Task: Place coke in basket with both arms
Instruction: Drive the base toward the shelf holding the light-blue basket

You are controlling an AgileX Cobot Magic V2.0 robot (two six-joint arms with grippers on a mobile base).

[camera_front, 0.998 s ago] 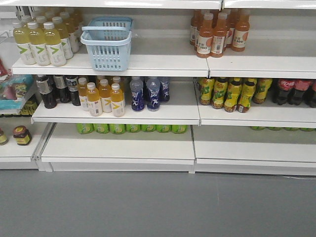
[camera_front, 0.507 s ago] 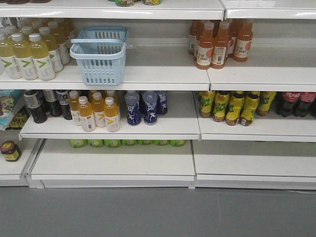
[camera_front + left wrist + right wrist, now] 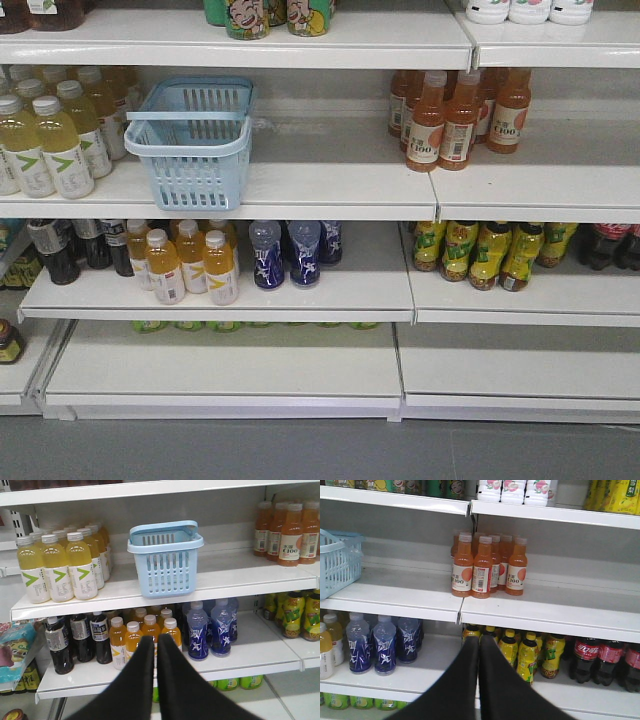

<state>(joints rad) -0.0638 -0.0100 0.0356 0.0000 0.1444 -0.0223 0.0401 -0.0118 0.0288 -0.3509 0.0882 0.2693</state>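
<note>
Exterior front-facing view: your basket (image 3: 190,175) sits left on a shelf, with the coke (image 3: 603,245) far right, one shelf below. Left wrist view: left gripper (image 3: 156,641) pinched together, empty, facing the basket, probably to hold it. Right wrist view: right gripper (image 3: 479,641) likewise, coke lower right.

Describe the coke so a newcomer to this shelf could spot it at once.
In the white shelving's right-hand bay, find the shelf directly under the orange drink bottles. At its far right, past the yellow-labelled bottles, stands the coke: near-black bottles with red labels and white script, the only red labels on that shelf.
</note>
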